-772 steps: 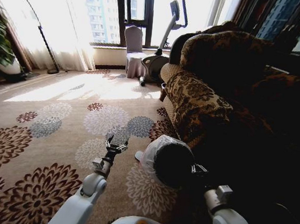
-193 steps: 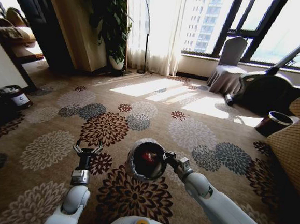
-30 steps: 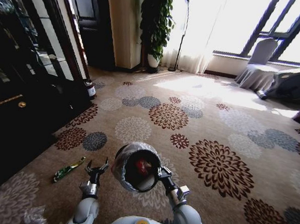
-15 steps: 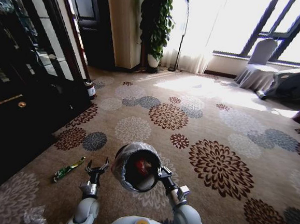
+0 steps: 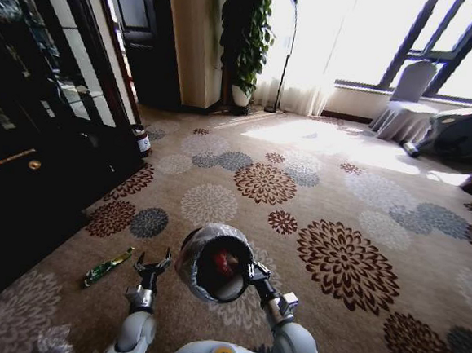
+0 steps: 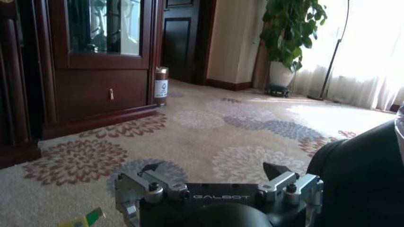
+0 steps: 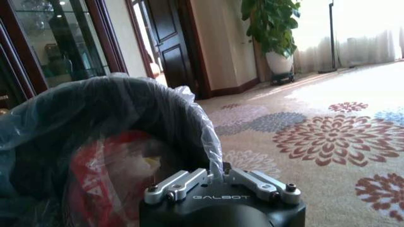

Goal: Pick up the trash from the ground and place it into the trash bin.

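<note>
A flowered carpet (image 5: 340, 201) is filling the frame. At lower centre the trash bin (image 5: 210, 262) is hanging tilted above the floor, its bagged rim clamped in the right tool (image 5: 253, 272); something red and white is lying inside. Just left, the left tool (image 5: 152, 266) is hovering, spread wide and carrying nothing. A green wrapper (image 5: 106, 266) is lying at lower left, with perhaps a clear plastic wad (image 5: 51, 343) nearer the corner.
</note>
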